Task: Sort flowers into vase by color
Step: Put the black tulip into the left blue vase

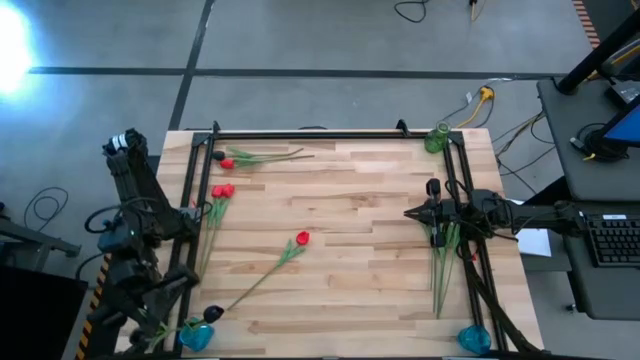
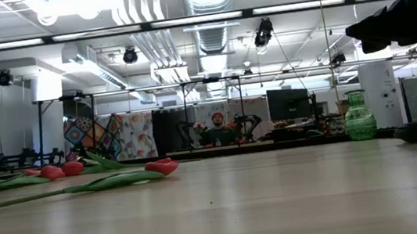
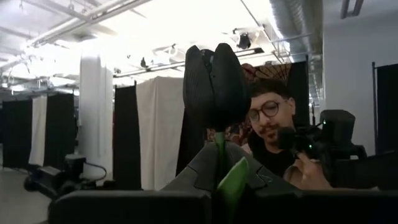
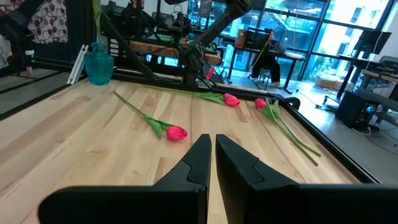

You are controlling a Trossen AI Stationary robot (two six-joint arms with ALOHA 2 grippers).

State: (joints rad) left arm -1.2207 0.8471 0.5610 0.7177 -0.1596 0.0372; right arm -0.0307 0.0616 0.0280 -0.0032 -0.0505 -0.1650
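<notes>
My left gripper clamps a near-black flower at the near left corner by the blue vase. My right gripper hovers pinched, empty, mid-right. 4 red flowers and several dark ones remain on the table; sorting looks barely begun.

— What colours do I have on my pale striped wooden desk?
— Bright red tulip heads on green stems, near-black tulip heads, teal glass vases, a green one.
</notes>
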